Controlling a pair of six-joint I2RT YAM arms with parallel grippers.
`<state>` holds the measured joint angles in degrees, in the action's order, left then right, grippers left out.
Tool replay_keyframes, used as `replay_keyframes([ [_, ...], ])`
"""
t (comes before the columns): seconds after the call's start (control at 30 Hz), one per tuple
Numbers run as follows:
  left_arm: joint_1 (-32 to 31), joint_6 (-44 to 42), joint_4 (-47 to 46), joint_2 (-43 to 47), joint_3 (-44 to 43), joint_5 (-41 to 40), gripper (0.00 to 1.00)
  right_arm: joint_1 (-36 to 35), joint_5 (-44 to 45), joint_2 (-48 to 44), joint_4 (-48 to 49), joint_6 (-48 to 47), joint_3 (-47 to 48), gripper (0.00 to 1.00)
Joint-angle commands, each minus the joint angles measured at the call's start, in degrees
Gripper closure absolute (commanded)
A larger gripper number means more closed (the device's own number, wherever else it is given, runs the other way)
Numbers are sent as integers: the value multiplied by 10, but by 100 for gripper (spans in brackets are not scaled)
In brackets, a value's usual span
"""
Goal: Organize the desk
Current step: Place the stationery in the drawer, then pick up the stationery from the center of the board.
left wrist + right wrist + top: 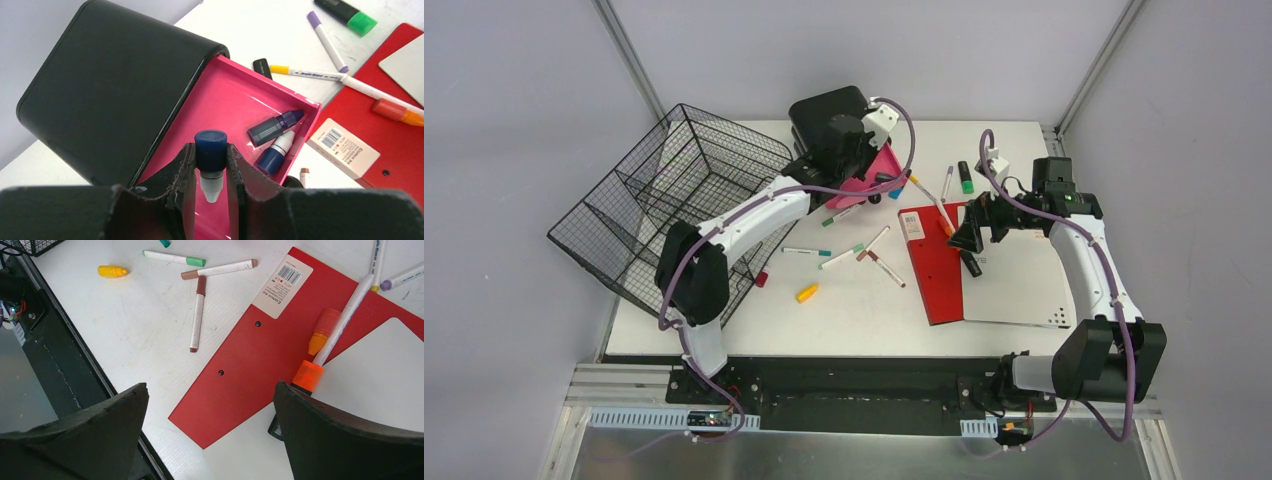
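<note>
The white desk (864,310) carries scattered pens and small bottles. My left gripper (210,150) is shut on a small blue bottle (210,142) with a white tip, held over the pink drawer (235,95) that sticks out of a black box (110,90). Two more blue bottles (275,126) (276,152) lie in the drawer's far corner. My right gripper (210,395) stands wide open and holds nothing, above the red-and-white notebook (260,355). An orange highlighter (307,376) lies on the notebook by its right finger.
A black wire basket (674,210) sits tilted at the desk's left edge. A yellow bottle (807,293), a red cap (761,279) and several markers (871,252) lie mid-desk. A green highlighter (965,177) and a purple marker (946,182) lie behind the notebook.
</note>
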<state>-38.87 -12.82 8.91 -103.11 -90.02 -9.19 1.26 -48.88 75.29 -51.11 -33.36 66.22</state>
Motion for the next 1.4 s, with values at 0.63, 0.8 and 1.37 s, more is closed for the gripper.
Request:
replay_keyframes([
  [0.63,4,24,21,-23,-62,-19,40,-3,-13,-11,1,-14,12,1],
  [0.8,8,92,50,24,-41,50,30,-3,-15,-14,1,-14,12,1],
  [1.37,87,254,40,187,141,316,16,-11,-22,2,35,16,-2,1],
])
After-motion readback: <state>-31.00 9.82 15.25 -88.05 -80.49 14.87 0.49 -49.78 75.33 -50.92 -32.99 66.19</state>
